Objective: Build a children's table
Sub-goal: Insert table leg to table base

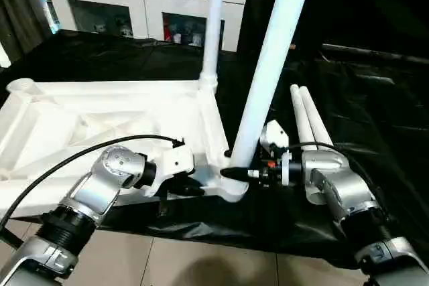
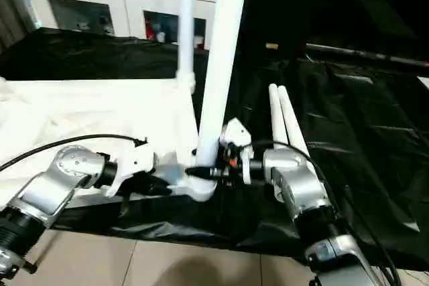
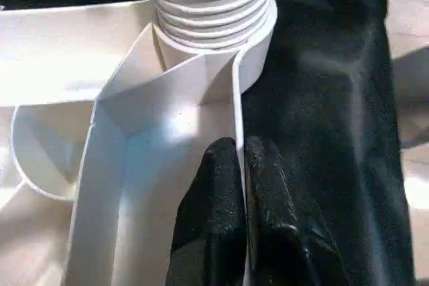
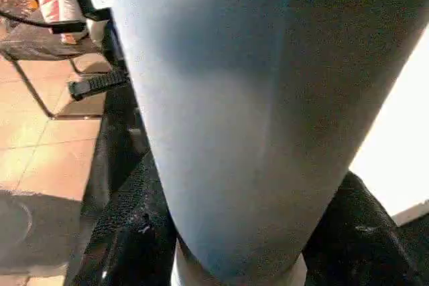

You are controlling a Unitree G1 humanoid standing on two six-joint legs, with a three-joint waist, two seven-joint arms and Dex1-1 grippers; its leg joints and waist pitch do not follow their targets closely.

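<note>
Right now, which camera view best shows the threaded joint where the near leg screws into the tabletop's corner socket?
The left wrist view: the threaded joint sits close up, ridges clear above the corner socket. Both eye views show the near leg standing in that corner, threads unreadable. The right wrist view shows the leg's smooth tube.

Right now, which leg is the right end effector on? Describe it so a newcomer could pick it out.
Start at the upturned white tabletop on the black cloth. At its near right corner a leg stands in the socket, the right end effector clamped round its base. It is thicker-looking and nearer than the far-corner leg; two spare legs lie flat.
</note>
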